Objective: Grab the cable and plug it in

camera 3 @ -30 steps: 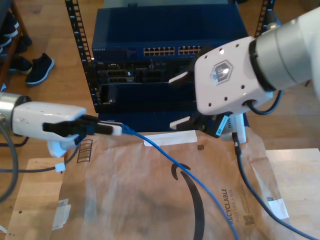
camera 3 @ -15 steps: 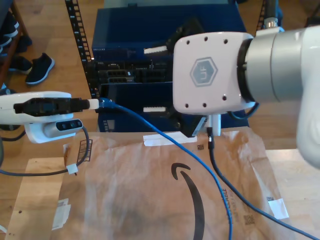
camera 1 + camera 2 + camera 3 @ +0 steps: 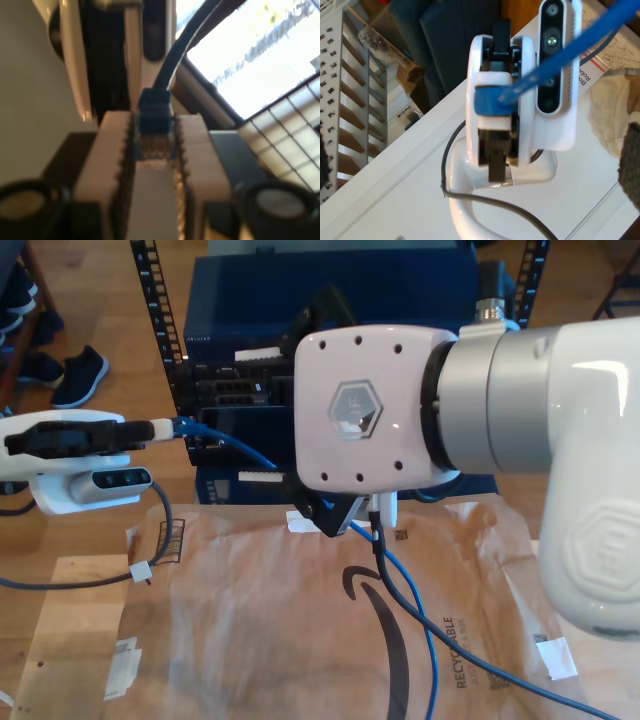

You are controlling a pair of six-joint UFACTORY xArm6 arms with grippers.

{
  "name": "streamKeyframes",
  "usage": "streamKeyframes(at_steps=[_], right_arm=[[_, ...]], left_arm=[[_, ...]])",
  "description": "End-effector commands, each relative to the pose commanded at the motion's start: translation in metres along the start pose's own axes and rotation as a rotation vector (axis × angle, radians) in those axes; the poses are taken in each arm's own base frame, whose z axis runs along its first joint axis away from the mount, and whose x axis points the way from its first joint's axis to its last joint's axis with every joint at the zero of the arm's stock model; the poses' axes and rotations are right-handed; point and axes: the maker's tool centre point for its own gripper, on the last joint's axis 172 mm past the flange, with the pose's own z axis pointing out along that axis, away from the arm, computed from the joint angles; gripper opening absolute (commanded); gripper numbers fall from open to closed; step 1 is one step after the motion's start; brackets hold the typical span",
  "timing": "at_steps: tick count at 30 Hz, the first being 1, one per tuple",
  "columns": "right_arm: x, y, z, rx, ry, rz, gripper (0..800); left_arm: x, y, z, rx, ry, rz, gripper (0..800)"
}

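Now my first gripper (image 3: 154, 150) squeezes the plug end of the cable (image 3: 228, 443), right by the front of the blue rack (image 3: 240, 300). My second gripper is open. I should line the plug up straight, then push gently.

The cable's plug (image 3: 183, 425), clamped in my first gripper (image 3: 160, 428), has been carried farther toward the exterior view's left, while my second gripper (image 3: 270, 400) has been swung leftward.
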Motion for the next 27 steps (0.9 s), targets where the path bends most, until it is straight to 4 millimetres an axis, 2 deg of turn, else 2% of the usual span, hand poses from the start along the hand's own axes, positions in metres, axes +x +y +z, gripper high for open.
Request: streamKeyframes(at_steps=[3, 6, 11, 17, 27], right_arm=[[0.001, 0.011, 0.008, -0.026, 0.002, -0.005, 766], [-0.010, 0.027, 0.021, -0.070, -0.004, -0.054, 766], [-0.018, 0.025, 0.025, -0.041, -0.010, -0.079, 756], [-0.014, 0.023, 0.027, -0.029, 0.003, -0.087, 731], [-0.012, 0.017, 0.030, -0.012, 0.010, -0.088, 610]], left_arm=[[0.000, -0.002, 0.001, 0.009, 0.002, 0.000, 7], [0.001, -0.006, 0.001, 0.022, 0.003, 0.002, 7], [0.002, -0.007, 0.002, 0.027, 0.005, -0.001, 13], [0.005, -0.011, 0.004, 0.046, 0.009, -0.008, 21], [0.009, -0.013, 0.014, 0.075, 0.030, -0.019, 21]])
